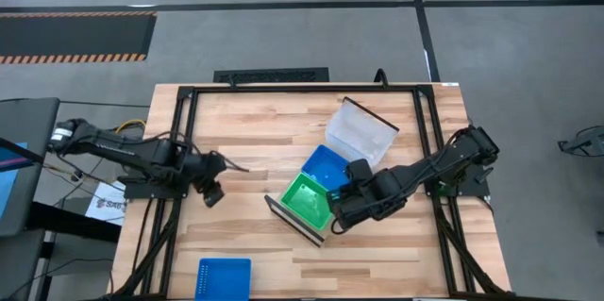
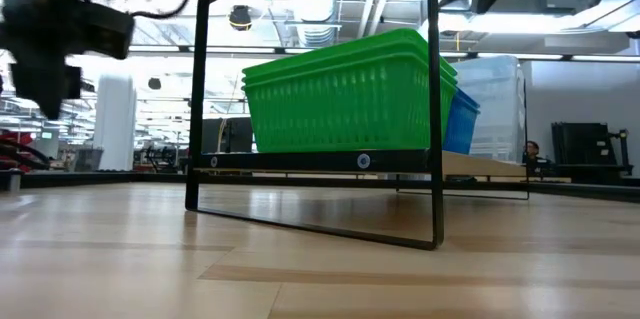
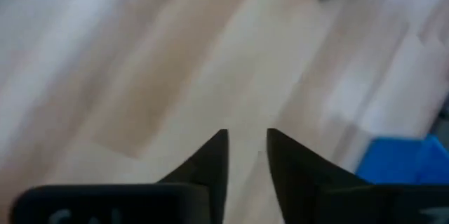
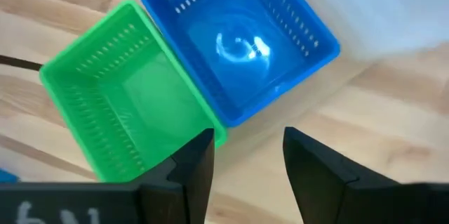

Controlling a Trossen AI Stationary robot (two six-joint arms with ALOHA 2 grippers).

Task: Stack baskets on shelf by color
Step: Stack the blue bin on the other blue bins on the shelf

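One loose blue basket [image 1: 225, 278] sits at the worktop's [image 1: 245, 131] near left edge, nearest the left hand [image 1: 213, 193], fingers narrowly parted, empty. Green stack [image 1: 307, 200] and blue basket on shelf [image 1: 293, 220]; right hand [image 1: 336, 222] beside them, wide, empty.

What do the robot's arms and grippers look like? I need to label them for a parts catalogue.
Both arms are dark, jointed and slim, with black cables trailing along them. The left gripper ends in two dark, pointed, wedge-shaped fingers on a black body with faint pale lettering. The right gripper looks the same, also with pale markings on its body.
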